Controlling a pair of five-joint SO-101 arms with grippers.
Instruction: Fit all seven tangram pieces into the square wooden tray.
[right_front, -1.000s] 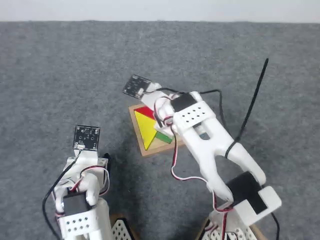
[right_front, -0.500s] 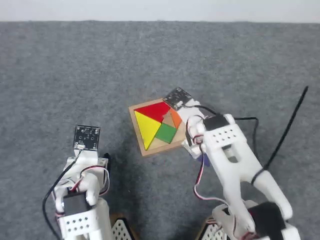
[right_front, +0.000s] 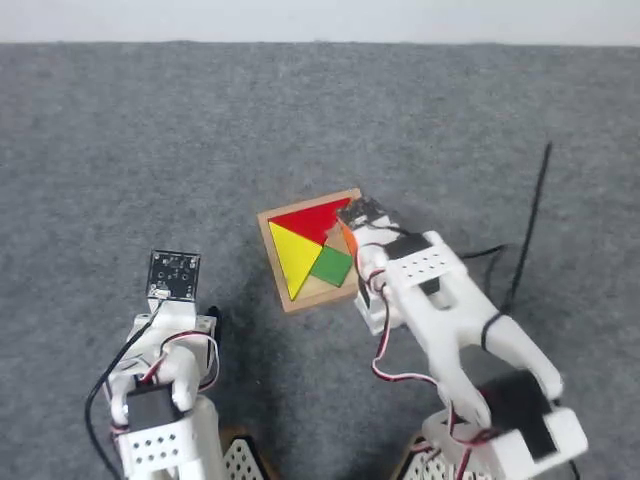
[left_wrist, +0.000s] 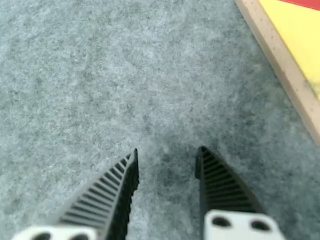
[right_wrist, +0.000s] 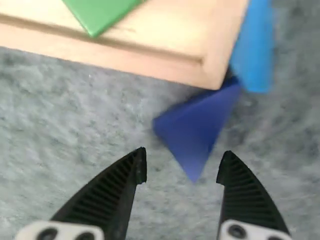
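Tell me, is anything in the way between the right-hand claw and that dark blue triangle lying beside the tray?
Nothing visible is. The right gripper is open, and in its wrist view the dark blue triangle has its tip in the gap between the fingers, on bare grey mat. A light blue piece lies beyond it, by the tray corner.

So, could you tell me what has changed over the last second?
The right arm drew back from over the wooden tray, then edged back toward it; the right gripper, open, now hangs above the dark blue triangle on the carpet by the tray's corner. No grasp or release is visible. The left gripper, open over the carpet, and the tray stayed put.
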